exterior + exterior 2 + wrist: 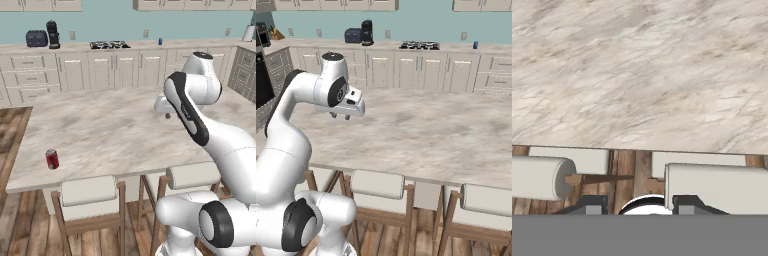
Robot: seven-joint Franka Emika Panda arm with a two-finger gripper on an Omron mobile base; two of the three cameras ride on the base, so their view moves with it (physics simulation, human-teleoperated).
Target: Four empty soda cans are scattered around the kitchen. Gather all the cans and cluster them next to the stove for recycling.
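Three cushioned wooden stools (90,197) front the pale marble-look table (115,130). A red cylindrical soda can (52,159) stands near its front-left corner; a small blue can (160,41) sits on the far table, right of the black-grated stove (109,44). The tool (340,116) hangs open, empty. Gathering appears barely begun.

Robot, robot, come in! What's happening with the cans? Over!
Pincer open, holding nothing, above the island counter. Red can near the island's edge; blue can on the back counter, right of the stove. Nothing in the way.
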